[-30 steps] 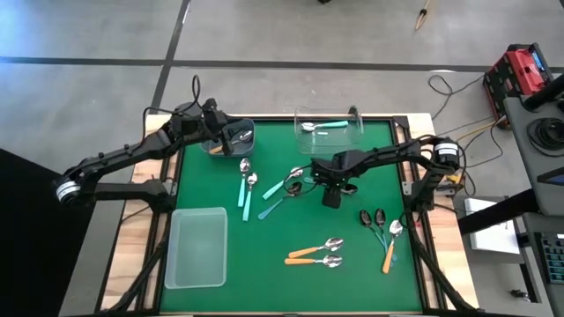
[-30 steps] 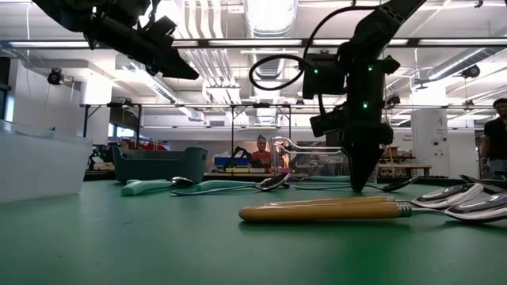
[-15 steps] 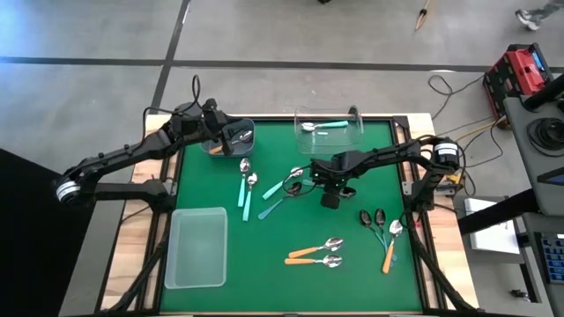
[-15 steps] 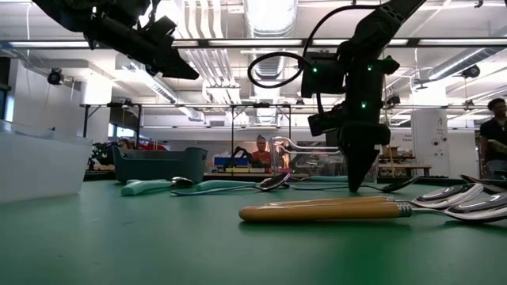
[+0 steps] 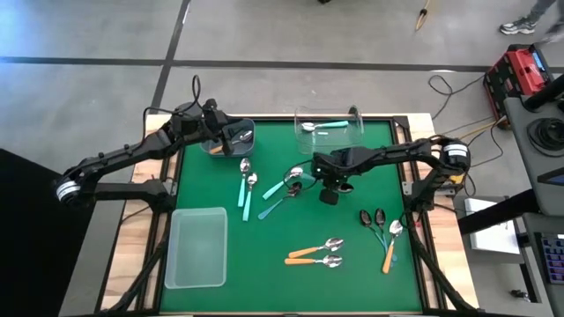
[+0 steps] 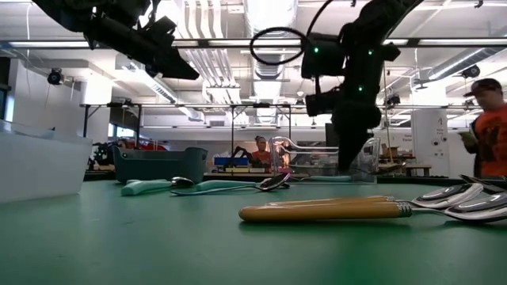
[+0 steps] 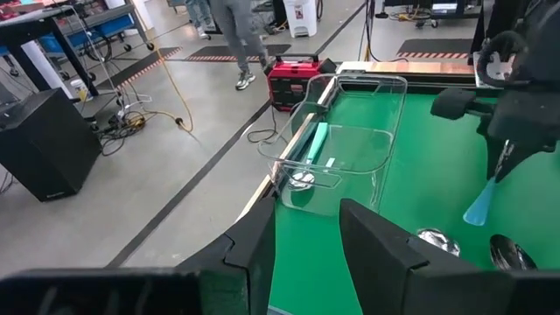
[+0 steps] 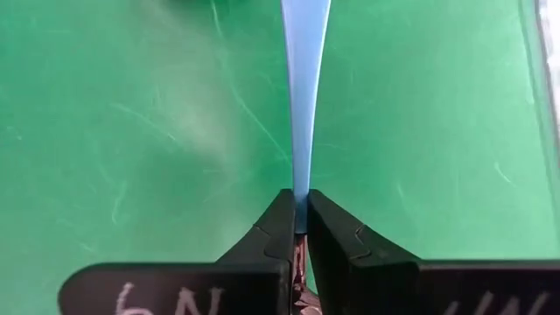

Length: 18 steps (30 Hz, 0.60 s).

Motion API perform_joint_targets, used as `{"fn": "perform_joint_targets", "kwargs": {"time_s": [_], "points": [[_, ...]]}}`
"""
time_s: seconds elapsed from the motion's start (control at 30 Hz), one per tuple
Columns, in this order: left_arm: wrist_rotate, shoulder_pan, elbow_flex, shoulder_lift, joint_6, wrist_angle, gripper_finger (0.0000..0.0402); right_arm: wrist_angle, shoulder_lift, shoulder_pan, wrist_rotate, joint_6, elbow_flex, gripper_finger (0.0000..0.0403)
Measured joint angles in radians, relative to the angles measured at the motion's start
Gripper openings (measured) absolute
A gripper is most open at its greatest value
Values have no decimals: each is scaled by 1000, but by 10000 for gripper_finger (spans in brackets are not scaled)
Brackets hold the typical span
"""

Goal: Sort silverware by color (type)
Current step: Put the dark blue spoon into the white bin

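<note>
A frosted plastic tub point(image 5: 196, 247) sits at about seven o'clock on the green mat point(image 5: 264, 255), nothing visible inside it. At eleven o'clock a dark bin point(image 5: 228, 136) holds a silver, orange-handled spoon, with the left gripper point(image 5: 231, 136) poised above it, its fingers point(image 7: 254, 254) parted and gripping nothing. At twelve o'clock a clear tub point(image 5: 329, 129) contains one teal-handled spoon point(image 5: 319, 126).

At the mat's centre the right gripper point(image 8: 298, 219) is clamped tight on the neck end of a light-blue spoon handle point(image 8: 304, 96), the handle hanging below it. Loose spoons lie around: a teal pair point(image 5: 247, 187) at nine o'clock, a mixed cluster point(image 5: 291, 183) just left of the right gripper, two orange-handled spoons point(image 5: 315, 255) at six o'clock, and a group of three point(image 5: 381, 227) at four o'clock.

Beyond the table lies grey workshop floor with a red case point(image 5: 516, 72) and cables; a person in an orange shirt point(image 6: 488, 131) stands at the far right.
</note>
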Motion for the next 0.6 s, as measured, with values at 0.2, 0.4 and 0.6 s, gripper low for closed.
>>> {"fn": "perform_joint_targets", "kwargs": {"time_s": [0.2, 0.4, 0.6], "points": [[29, -1, -4, 0, -26, 0, 111, -1, -71, 0, 38, -13, 25, 10], [128, -28, -4, 0, -104, 9, 111, 97, -120, 1, 64, -73, 62, 11], [130, -117, -6, 0, -150, 51, 111, 281, -115, 14, 72, -207, 65, 11]]}}
